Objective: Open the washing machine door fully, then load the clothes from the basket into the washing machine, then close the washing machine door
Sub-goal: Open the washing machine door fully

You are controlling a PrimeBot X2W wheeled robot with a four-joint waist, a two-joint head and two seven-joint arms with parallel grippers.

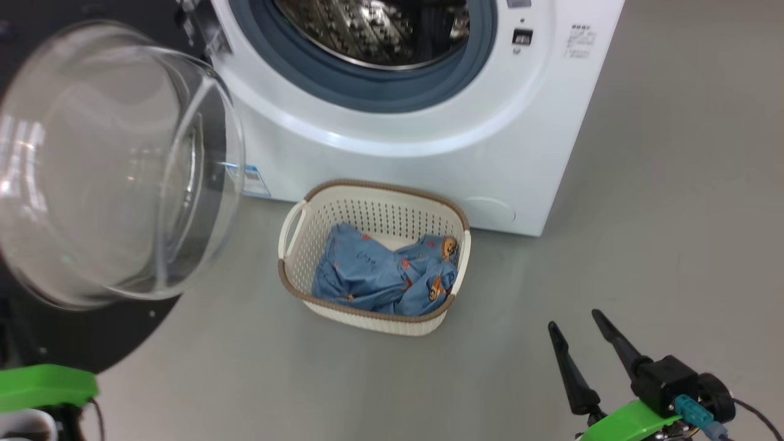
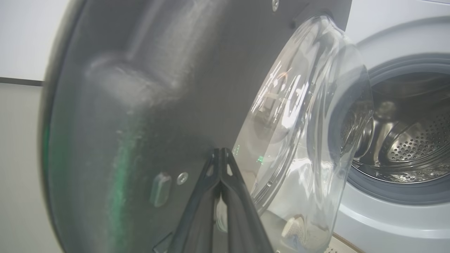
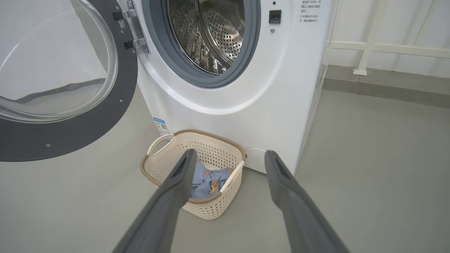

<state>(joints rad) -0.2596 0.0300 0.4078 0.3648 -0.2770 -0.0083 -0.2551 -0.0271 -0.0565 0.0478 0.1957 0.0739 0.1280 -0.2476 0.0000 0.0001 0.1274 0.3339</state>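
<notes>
Washing machine door (image 1: 116,171) stands swung open on the robot's left, hung from hinges (image 3: 133,44) at the left side of the opening, with the clear glass bowl bulging toward the camera in the head view. Washing machine (image 1: 392,159) is a white front-loader on the grey floor (image 1: 643,245). The head view cuts off the upper part of the steel drum (image 3: 211,35); the right wrist view shows more of it, perforated and bare, ringed by the grey-blue gasket (image 1: 367,86). Basket (image 1: 373,321) sits on the floor close in front of the machine's base, just below the opening and near the blue energy label (image 1: 252,180). Clothes (image 1: 380,275) lie crumpled inside it, light-blue cloth with small orange figures. Left gripper (image 2: 219,150): in its own wrist view the jaws are pressed together with nothing between them, tips right at the door's dark inner face beside the glass bowl; contact cannot be told. Right gripper (image 1: 574,318): jaws spread wide and empty, hanging above the floor, apart from the basket on its near right side. The head and right wrist views give the round cover (image 3: 256,160) low on the machine's front, and the right wrist view alone a white railing (image 3: 386,49) along the far wall.
</notes>
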